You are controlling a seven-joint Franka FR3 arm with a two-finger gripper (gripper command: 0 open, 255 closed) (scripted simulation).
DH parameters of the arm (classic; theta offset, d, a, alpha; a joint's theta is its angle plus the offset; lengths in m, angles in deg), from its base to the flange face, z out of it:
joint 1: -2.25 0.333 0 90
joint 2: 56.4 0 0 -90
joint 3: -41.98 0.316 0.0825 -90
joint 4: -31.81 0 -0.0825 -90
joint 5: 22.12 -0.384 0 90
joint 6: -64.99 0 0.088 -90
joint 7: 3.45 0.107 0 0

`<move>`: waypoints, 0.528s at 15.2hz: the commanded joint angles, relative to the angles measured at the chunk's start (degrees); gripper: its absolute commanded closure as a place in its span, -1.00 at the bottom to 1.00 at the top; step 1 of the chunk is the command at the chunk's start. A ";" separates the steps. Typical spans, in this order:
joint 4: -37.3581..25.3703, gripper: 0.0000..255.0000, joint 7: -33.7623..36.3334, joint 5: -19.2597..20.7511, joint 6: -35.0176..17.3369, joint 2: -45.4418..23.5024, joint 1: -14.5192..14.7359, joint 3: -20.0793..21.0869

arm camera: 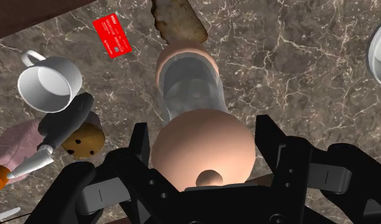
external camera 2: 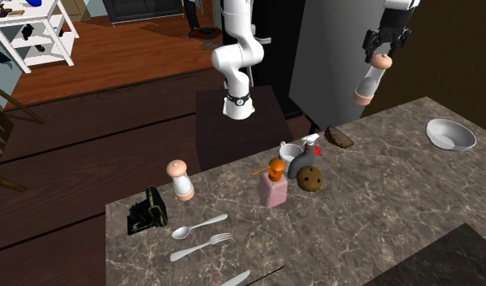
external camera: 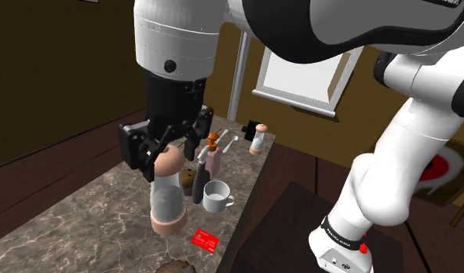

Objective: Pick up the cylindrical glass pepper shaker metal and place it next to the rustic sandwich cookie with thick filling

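The pepper shaker [external camera: 166,198] has a clear glass body and tan, skin-coloured caps. It hangs upright in the air above the marble table [external camera 2: 379,211], with my gripper [external camera: 167,151] shut on its rounded top cap [arm camera: 202,149]. In the second exterior view the shaker [external camera 2: 371,81] sits under the gripper [external camera 2: 382,55], above the table's far edge. In the wrist view, a flat brown sandwich cookie [arm camera: 176,19] lies on the table just beyond the shaker's base. That same cookie [external camera 2: 339,136] lies near the far edge, and it [external camera: 176,267] also shows at the table's near end.
A white mug [arm camera: 49,83], a red card [arm camera: 113,35], a chocolate-chip cookie [arm camera: 84,139] and a pink pump bottle [external camera 2: 273,187] cluster beside the shaker. A second shaker [external camera 2: 180,179], a spoon and fork [external camera 2: 197,229] and a white bowl [external camera 2: 449,134] stand further off.
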 commanded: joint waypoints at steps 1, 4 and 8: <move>-5.15 1.00 4.67 4.05 1.33 -5.66 2.20 2.26; -13.19 1.00 10.44 9.96 4.26 -13.61 7.38 3.84; -22.35 1.00 15.17 15.84 7.52 -21.96 14.63 3.64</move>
